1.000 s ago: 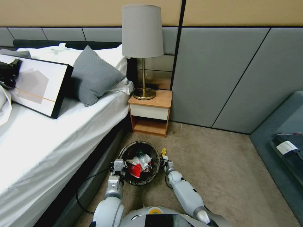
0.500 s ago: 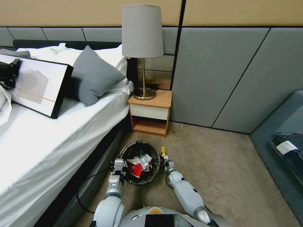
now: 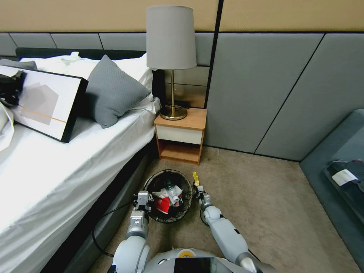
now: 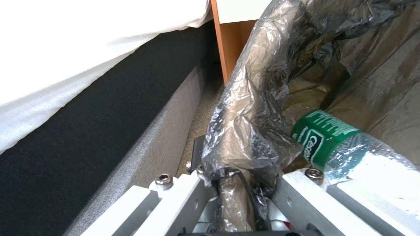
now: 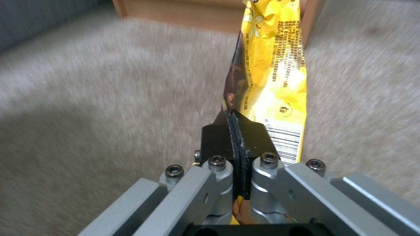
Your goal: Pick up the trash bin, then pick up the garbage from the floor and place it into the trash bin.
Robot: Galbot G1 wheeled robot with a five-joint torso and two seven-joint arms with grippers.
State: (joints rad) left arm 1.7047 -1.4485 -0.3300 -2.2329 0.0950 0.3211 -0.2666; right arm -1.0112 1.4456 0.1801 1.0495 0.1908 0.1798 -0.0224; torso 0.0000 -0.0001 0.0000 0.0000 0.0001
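The trash bin (image 3: pixel 155 183), round with a black bag over its rim (image 4: pixel 249 108), hangs off the floor (image 3: pixel 265 212) beside the bed. My left gripper (image 3: pixel 143 198) is shut on its rim at the near-left side. Inside lie red-and-white packets (image 3: pixel 163 203) and a clear green-labelled bottle (image 4: pixel 332 141). Just right of the bin, my right gripper (image 3: pixel 198 188) is shut on a yellow wrapper (image 3: pixel 195 177), which stands up from the black pads (image 5: pixel 256 132) above the carpet. The wrapper (image 5: pixel 273 65) shows a barcode.
A bed (image 3: pixel 57 167) with white sheets flanks the bin on the left. A wooden nightstand (image 3: pixel 181 134) with a lamp (image 3: pixel 171 57) stands behind it. A grey sofa (image 3: pixel 341 178) sits at the right. Open carpet spreads right of my right arm.
My right gripper has lifted the yellow wrapper a little higher and shifted it slightly left along the bin's right rim. The left gripper and bin have stayed put.
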